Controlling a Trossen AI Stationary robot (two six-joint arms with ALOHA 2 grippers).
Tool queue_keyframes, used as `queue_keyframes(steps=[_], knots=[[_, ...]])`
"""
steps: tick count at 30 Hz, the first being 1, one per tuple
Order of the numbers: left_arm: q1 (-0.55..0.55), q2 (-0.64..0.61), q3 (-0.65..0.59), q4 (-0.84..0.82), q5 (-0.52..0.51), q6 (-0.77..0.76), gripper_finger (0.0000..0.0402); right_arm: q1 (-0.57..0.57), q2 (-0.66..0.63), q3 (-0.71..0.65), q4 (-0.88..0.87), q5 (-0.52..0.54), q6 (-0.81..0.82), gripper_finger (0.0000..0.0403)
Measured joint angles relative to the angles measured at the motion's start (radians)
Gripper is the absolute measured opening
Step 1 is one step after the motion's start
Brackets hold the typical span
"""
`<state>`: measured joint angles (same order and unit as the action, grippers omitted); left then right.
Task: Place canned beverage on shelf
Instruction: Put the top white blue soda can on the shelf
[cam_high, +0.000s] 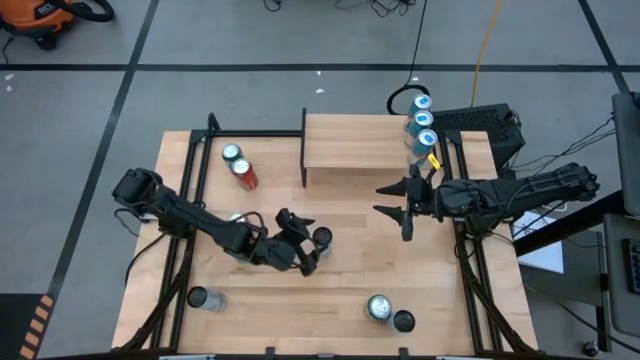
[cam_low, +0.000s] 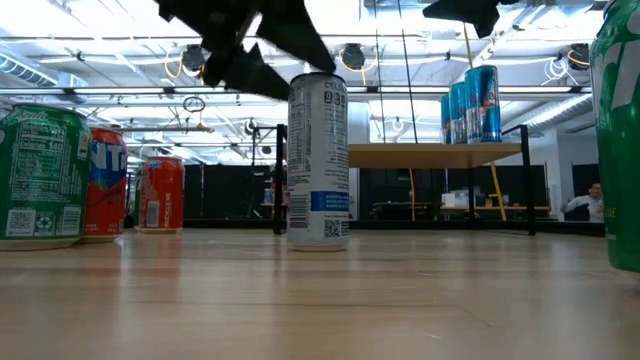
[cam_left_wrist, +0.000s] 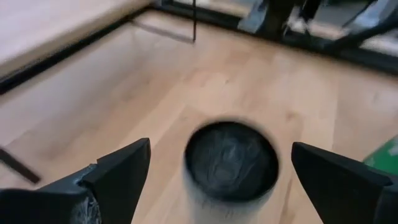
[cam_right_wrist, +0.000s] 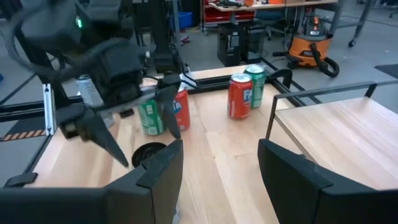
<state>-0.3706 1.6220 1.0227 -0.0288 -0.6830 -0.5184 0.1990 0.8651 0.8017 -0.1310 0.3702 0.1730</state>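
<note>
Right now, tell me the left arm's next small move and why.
Probably lower the left gripper around the dark-topped can and close: its fingers stand open on either side of the upright can, above its top, not touching. The shelf has room.

The shelf (cam_high: 355, 140) stands at the back of the counter (cam_high: 350, 262) with three cans (cam_high: 421, 121) on its right end, two cans (cam_high: 238, 166) to its left, and three cans (cam_high: 378, 308) near the front.

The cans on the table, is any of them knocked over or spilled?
None looks spilled. One red can near the shelf stands by an upright green can; the others stand too. The open left gripper hovers over a dark-topped can.
</note>
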Motion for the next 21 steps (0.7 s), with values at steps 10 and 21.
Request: queue_keyframes(steps=[10,21], knots=[[-0.005,0.102,-0.001,0.073,-0.067,0.002,0.0387,0.0,0.0,0.0,0.0,0.0,0.006,0.0196],[-0.002,0.139,-0.001,0.075,-0.09,0.048,0.0328,0.0,0.0,0.0,0.0,0.0,0.006,0.0196]])
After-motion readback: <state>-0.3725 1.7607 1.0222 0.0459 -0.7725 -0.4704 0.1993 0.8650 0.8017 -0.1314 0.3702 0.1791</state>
